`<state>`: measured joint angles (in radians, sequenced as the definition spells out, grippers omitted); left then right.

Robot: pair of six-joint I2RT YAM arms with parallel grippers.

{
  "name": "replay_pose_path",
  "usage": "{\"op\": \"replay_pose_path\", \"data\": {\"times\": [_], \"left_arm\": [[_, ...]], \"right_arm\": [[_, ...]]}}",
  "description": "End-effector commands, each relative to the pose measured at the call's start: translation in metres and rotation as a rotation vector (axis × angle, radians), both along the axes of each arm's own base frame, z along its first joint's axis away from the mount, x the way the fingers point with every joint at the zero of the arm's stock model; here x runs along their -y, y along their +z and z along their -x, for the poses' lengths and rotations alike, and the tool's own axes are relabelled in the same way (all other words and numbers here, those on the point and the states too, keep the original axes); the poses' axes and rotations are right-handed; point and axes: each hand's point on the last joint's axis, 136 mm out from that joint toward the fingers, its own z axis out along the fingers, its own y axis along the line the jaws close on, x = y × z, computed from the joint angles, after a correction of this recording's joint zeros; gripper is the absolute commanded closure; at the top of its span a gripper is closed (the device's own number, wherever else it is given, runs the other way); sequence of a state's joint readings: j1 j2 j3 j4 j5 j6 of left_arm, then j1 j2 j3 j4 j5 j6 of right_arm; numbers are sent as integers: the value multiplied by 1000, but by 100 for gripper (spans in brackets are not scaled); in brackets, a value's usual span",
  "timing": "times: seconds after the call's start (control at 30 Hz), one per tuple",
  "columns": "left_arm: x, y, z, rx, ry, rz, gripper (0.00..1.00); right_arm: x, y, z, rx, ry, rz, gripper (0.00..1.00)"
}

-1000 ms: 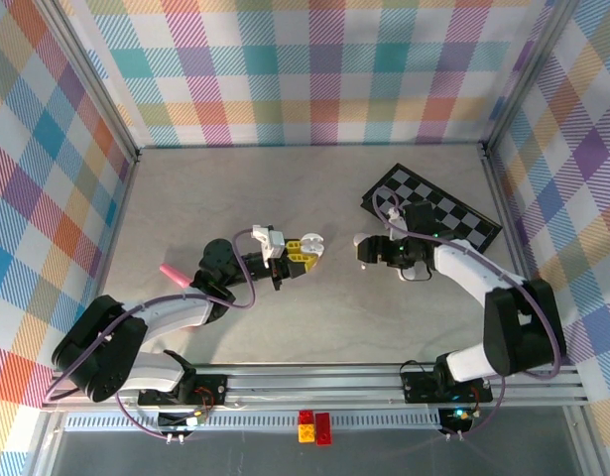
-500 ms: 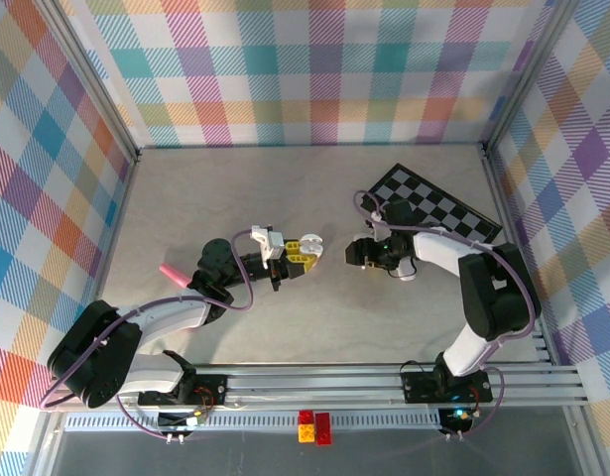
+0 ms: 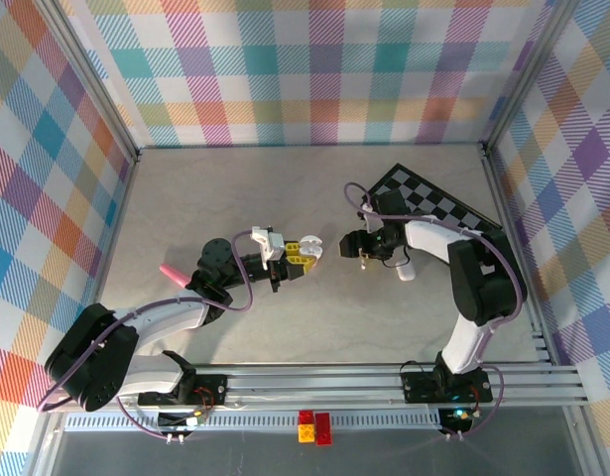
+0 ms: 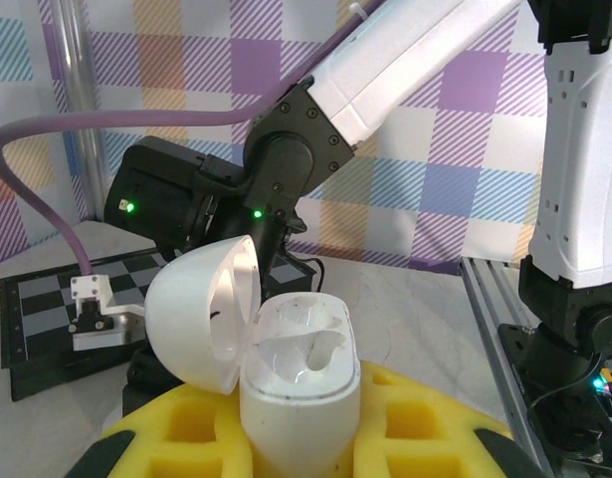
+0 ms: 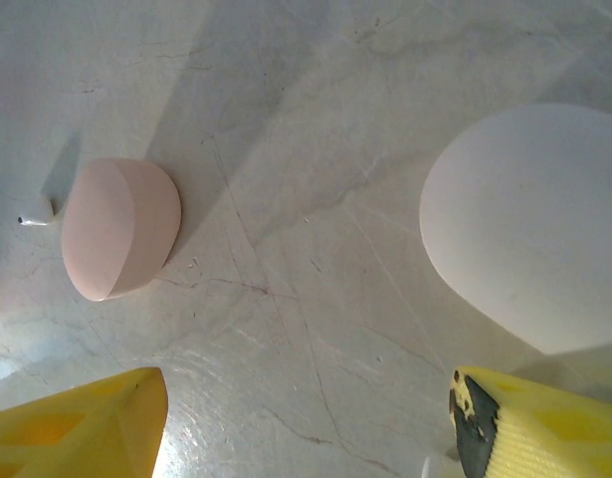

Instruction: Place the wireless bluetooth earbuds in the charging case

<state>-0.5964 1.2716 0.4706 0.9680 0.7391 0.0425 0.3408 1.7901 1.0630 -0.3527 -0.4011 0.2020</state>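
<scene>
My left gripper [image 3: 297,254] is shut on the white charging case [image 4: 301,383], held upright between the yellow fingers [image 4: 435,428]. The case's lid [image 4: 201,309] hangs open to the left and its two wells look empty. In the top view the case [image 3: 310,244] sits mid-table. My right gripper [image 3: 346,246] hovers just right of it, open, with bare tabletop between its yellow fingertips [image 5: 87,423]. The rounded white shape [image 5: 529,224] at the right of the right wrist view lies on the table. A tiny white sliver [image 5: 32,221] lies by a pink case; I cannot tell whether it is an earbud.
A pink oval case [image 5: 121,239] lies on the table, far left in the top view [image 3: 171,272]. A small white oblong piece [image 3: 406,270] lies under the right forearm. A chessboard [image 3: 443,208] is at the back right. Red and yellow bricks [image 3: 314,426] sit beyond the front rail.
The right gripper has moved left and slightly back, closer to the case in the left gripper. The left arm and the case have stayed put.
</scene>
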Motion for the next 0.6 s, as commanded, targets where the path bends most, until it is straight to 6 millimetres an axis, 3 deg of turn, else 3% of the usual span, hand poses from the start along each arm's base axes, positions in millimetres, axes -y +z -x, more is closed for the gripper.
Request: {"op": "replay_pose_path", "data": {"times": [0.0,0.3,0.57], "left_arm": [[-3,5,2,34,-4,6,98],[-3,5,2,32,-9,5,98],[-2,4,2,35,-11,3,98]], "right_arm": [[-7,-4,6,-38,61,-12,26],[9,-14,10,-32,43,89,27],[15,-13,34,-59,43,75,33]]}}
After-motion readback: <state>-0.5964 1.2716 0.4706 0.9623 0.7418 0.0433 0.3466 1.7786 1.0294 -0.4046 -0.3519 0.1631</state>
